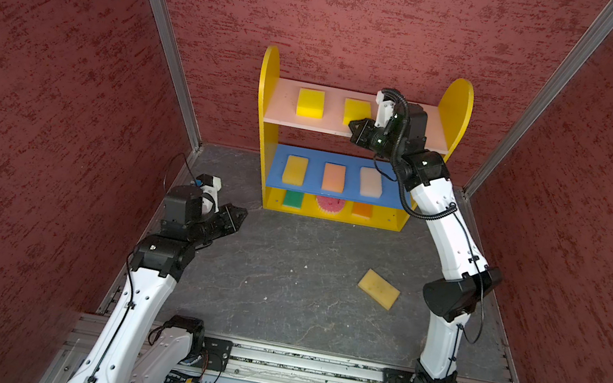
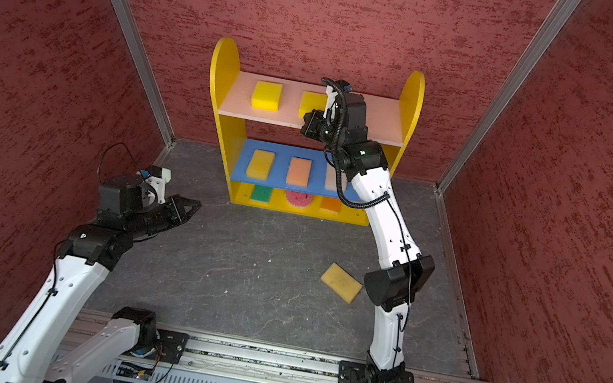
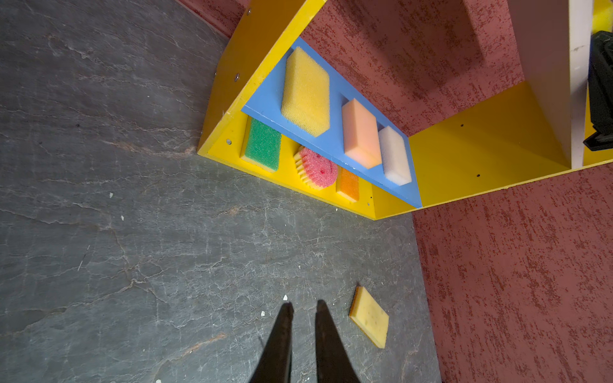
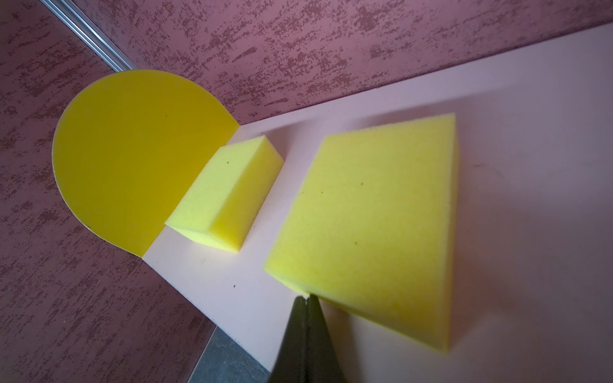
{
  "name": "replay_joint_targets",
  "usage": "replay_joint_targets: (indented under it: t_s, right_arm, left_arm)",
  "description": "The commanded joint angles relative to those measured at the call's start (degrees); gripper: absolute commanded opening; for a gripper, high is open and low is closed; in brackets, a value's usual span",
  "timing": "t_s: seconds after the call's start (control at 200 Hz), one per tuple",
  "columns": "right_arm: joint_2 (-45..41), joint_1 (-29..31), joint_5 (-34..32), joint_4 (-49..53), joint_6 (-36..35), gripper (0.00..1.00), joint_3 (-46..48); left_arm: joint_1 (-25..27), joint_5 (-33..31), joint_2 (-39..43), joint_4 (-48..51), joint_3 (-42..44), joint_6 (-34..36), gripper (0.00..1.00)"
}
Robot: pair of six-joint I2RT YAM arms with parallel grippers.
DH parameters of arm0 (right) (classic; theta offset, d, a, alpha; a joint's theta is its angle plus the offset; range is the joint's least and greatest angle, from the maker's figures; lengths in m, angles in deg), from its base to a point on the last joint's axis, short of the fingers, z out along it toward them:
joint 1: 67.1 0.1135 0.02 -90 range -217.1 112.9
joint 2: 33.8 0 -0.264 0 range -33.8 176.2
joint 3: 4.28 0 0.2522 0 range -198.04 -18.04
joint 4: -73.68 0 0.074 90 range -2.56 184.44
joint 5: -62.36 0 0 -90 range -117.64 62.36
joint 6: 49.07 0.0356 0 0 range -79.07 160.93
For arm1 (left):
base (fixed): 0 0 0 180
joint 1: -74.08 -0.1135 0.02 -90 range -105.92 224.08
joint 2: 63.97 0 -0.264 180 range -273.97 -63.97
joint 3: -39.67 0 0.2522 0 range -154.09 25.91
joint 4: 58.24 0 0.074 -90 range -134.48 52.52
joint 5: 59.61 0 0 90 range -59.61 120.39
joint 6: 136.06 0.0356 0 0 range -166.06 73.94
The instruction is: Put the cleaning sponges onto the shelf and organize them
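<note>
The shelf [image 1: 270, 68] stands against the back wall. Two yellow sponges [image 1: 310, 103] [image 1: 356, 110] lie on its pink top board [image 1: 330, 114]. My right gripper [image 4: 305, 296] is shut, its tips touching the near edge of the right-hand yellow sponge [image 4: 371, 225]. The blue middle board holds golden [image 1: 295, 170], peach [image 1: 334, 177] and cream [image 1: 370, 182] sponges. Green [image 3: 262, 144], round pink [image 3: 318, 167] and orange [image 3: 347, 184] ones sit on the bottom. A tan sponge [image 1: 379, 289] lies flat on the floor. My left gripper [image 3: 304, 303] hovers well above the floor at the left, slightly open and empty.
Red textured walls close in the left, right and back. The grey stone-look floor [image 1: 281, 281] stretches between the shelf and the metal rail [image 1: 308, 370] at the front. The right arm's elbow [image 1: 451, 297] hangs beside the tan sponge.
</note>
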Motion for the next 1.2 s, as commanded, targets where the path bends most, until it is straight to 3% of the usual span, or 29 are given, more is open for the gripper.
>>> replay_joint_targets:
  t_s: [0.0, 0.125, 0.26, 0.436, 0.481, 0.516, 0.546, 0.561, 0.581, 0.681, 0.802, 0.947, 1.057, 1.197]
  right_arm:
    - [-0.3, -0.3, 3.9, 2.1, -1.2, 0.0, 1.2]
    - [-6.8, 1.0, 1.7, -0.1, -4.7, 0.0, 8.9]
    - [-20.0, 1.3, -2.2, -7.8, -4.7, 0.0, 26.4]
    - [-38.9, 1.1, -16.2, -9.1, -3.1, 0.07, 49.4]
    - [-42.6, 1.1, -19.1, -7.6, -2.4, 0.12, 54.2]
    - [-45.2, 1.1, -21.0, -6.4, -1.7, 0.17, 58.0]
    - [-47.2, 1.1, -22.2, -5.5, -1.0, 0.23, 61.1]
    - [-48.2, 1.1, -22.9, -5.1, -0.5, 0.27, 62.8]
    - [-49.5, 1.1, -24.0, -4.6, 0.3, 0.33, 65.0]
    - [-55.1, 1.0, -27.0, -2.5, 4.7, 0.61, 74.6]
    - [-59.0, 0.9, -27.5, -0.1, 7.9, 0.78, 82.3]
    - [-62.9, 0.9, -29.4, -0.4, 10.9, 0.88, 90.8]
    - [-64.2, 0.6, -32.4, -1.0, 13.0, 0.95, 96.8]
    - [-62.6, -0.2, -32.6, -0.9, 14.5, 0.96, 101.1]
  left_arm:
    - [-0.6, 0.7, 0.7, -1.2, -0.1, -0.2, 0.16]
    - [-0.5, 1.4, 0.9, -0.9, -0.4, -0.2, 0.16]
    - [-0.5, 2.9, 1.6, -0.1, 0.0, 0.0, 0.22]
    - [-0.9, 3.1, 4.3, 1.9, 1.7, 1.0, 0.33]
    - [-0.9, 3.3, 4.8, 2.1, 2.2, 1.1, 0.42]
    - [-0.9, 3.9, 5.2, 2.1, 2.7, 1.1, 0.57]
    - [-1.0, 4.0, 5.3, 2.2, 2.9, 0.9, 0.75]
    - [-1.0, 4.0, 5.3, 2.2, 3.0, 0.6, 0.95]
    - [-1.0, 4.0, 5.4, 2.4, 3.1, 0.3, 1.0]
    - [-1.0, 4.8, 5.3, 1.6, 3.6, -0.6, 1.0]
    - [-1.0, 9.6, 4.0, -2.2, 5.2, -2.9, 1.0]
    - [1.0, 13.7, 3.4, -6.9, 7.9, -5.5, 1.0]
    - [6.2, 7.7, 4.7, -4.8, 9.0, -4.3, 1.0]
    - [13.5, 0.8, 6.2, -3.2, 10.4, -4.0, 1.0]
